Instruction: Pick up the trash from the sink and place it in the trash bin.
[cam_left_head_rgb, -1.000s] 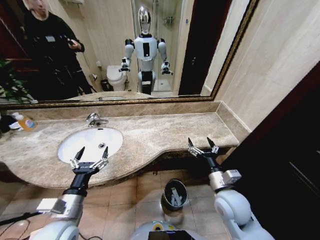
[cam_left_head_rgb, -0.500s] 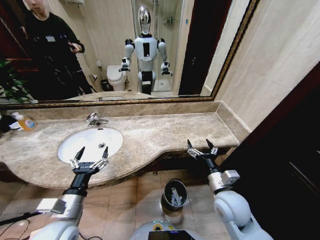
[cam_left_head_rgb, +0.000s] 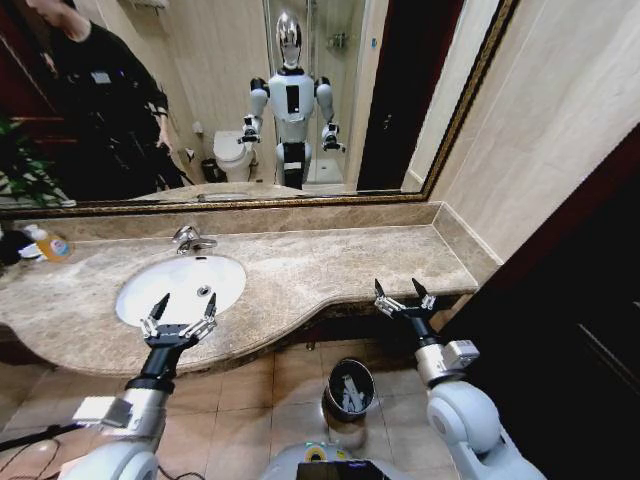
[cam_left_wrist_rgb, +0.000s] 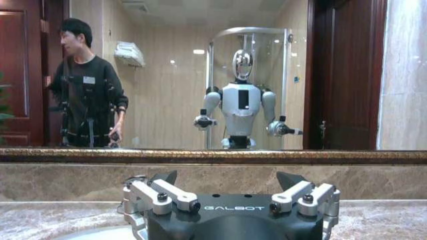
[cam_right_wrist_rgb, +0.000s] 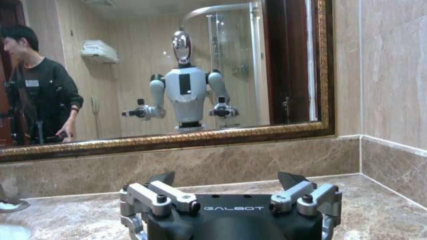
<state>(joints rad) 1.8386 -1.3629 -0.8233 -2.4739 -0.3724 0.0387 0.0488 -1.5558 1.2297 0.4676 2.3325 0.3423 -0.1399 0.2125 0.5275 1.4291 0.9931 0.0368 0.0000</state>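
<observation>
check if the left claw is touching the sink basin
Apart. In the head view the left claw, open, hangs well above the marble counter, its tips over the sink, just inside the near rim, with air between them and the white bowl.

White sink at ten o'clock, set in a mottled beige marble worktop. Black trash bin with a silver rim at six. Orange-labelled pale bottle far at nine. Gold-patterned mirror frame.

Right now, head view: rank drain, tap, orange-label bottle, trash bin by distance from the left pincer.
From the left pincer, open at the basin's near rim:
1. Drain, just beyond.
2. Tap, behind basin.
3. Trash bin on floor, and orange-label bottle, far left: too close to call.
</observation>
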